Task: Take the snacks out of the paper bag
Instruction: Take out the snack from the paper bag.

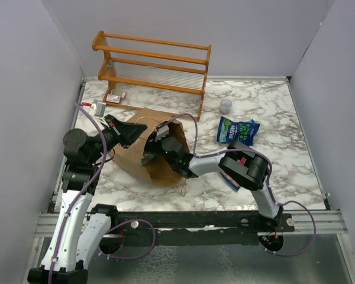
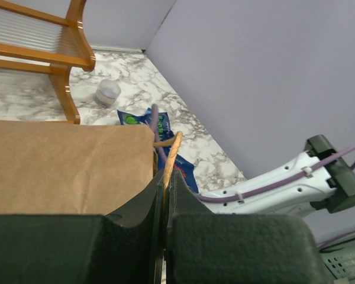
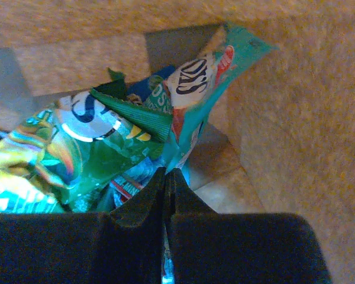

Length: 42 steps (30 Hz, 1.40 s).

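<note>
Item: brown kraft paper bag (image 1: 136,155) w/ twisted loop handles, lying on its side on white marbled table (image 1: 284,154), mouth toward robot's right. Left pincer (image 2: 167,180): pressed together on bag's twisted paper handle (image 2: 173,148), holding the mouth up. Right pincer (image 3: 165,174): inside bag, pressed together, tips at lower edge of teal glossy snack packet (image 3: 207,77), apparently pinching its film. Green glossy packet (image 3: 112,133) and yellow-green packet (image 3: 23,148) heaped just beside. Out on table: dark blue pouch w/ green print (image 1: 236,130); what looks like a second dark blue packet (image 1: 229,180), partly under right arm. Step (est.): mid-extraction, several snacks left inside. Next move calls for a straight pull back through the mouth, left grip steady so bag doesn't drag, packet not snagging neighbours. Not made out: firmness of pinch, as film barely shows betw. fingers; no. of packets under the heap; bag interior, dark in top view; right fingers, hidden there by bag rim.
</note>
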### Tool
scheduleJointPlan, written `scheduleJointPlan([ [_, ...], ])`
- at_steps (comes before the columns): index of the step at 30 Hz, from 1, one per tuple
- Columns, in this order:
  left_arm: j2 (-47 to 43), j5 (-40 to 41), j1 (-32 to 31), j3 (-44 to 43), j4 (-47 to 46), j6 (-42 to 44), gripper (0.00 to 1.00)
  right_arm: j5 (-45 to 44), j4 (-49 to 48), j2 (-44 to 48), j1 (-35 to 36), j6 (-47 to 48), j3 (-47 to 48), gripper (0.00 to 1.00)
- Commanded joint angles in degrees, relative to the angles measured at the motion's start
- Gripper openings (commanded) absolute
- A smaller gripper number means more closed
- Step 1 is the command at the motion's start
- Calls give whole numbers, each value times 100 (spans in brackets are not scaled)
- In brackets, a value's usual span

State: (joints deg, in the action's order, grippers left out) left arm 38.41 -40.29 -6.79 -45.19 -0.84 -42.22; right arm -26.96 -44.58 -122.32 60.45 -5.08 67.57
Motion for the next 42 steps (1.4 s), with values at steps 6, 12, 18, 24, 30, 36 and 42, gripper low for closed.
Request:
scheduleJointPlan([
  [6, -134, 686, -16, 69, 199, 234, 0, 1086, -49, 1414, 209, 51, -769, 1],
  [12, -113, 912, -16, -26, 386, 337, 0, 1020, 155, 1930, 380, 101, -1167, 1],
  [18, -75, 1082, -15, -52, 476, 441, 0, 1135, 438, 2640, 380, 88, -1645, 1],
  [24, -106, 1094, -16, -76, 532, 386, 0, 1111, 490, 3249, 380, 91, -2062, 1],
  [30, -143, 1118, -16, -61, 528, 367, 0, 1354, 790, 3449, 380, -23, -2129, 1],
  [36, -100, 1146, -17, -99, 489, 279, 0, 2027, 1262, 3861, 380, -318, -2231, 1],
  [42, -24, 1661, -16, -457, 1171, 815, 0, 2807, 2141, 4680, 380, -461, -2290, 1],
])
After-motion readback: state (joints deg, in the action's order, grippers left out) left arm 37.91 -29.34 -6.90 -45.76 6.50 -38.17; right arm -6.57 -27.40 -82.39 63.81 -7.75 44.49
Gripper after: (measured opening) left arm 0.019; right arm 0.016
